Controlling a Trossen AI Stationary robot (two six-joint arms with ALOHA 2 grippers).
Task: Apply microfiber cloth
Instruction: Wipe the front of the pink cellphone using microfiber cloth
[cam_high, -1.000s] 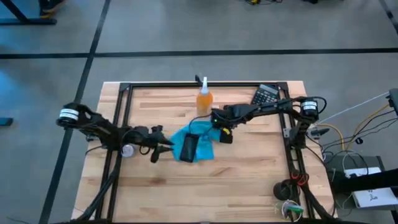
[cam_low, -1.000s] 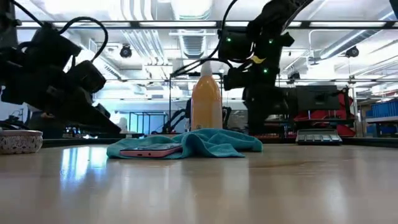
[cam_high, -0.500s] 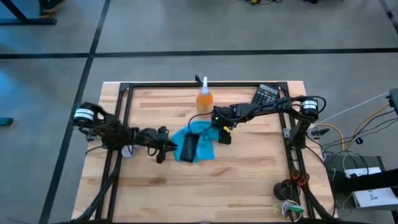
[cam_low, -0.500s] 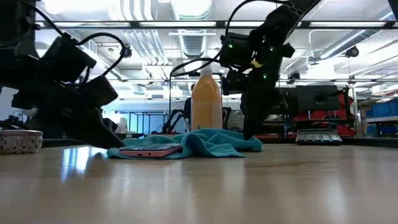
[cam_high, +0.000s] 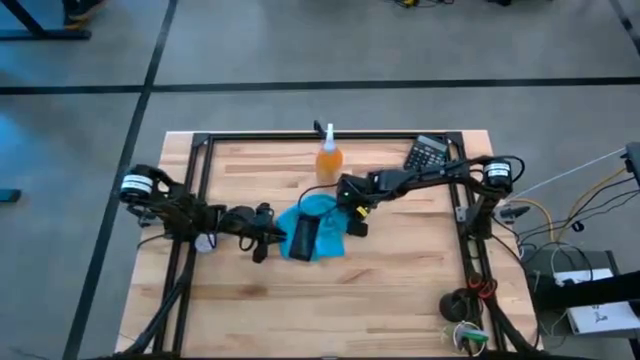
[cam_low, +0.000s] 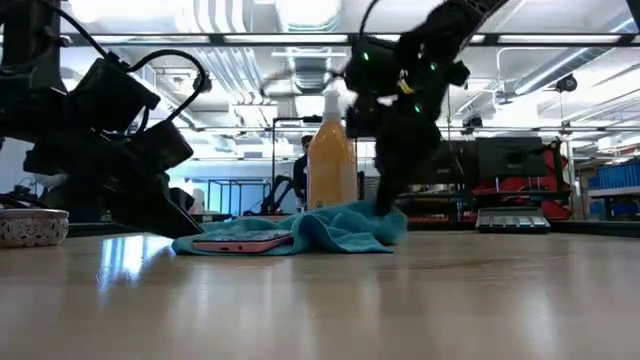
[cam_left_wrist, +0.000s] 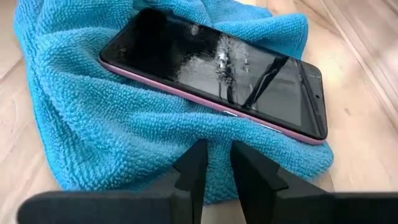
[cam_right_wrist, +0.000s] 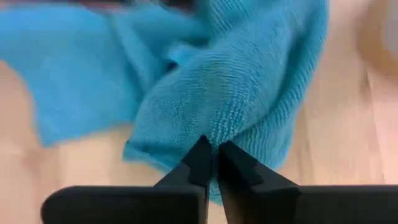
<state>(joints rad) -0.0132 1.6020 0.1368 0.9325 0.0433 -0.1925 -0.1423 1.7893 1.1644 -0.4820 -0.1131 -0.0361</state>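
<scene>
Right end effector (cam_right_wrist: 213, 151) pinches microfiber cloth (cam_right_wrist: 236, 87) edge.

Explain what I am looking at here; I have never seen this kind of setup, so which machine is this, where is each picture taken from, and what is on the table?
Two dark robot arms work at a wooden table. One picture looks straight down, one looks level across the tabletop, and two come from cameras on the arms' wrists. A turquoise microfiber cloth lies mid-table with a black phone on top. Behind it stands an orange spray bottle, and a calculator sits at the far right. The right tool has pinched a fold of the cloth. The left tool sits at the cloth's opposite edge, fingers slightly apart.
</scene>
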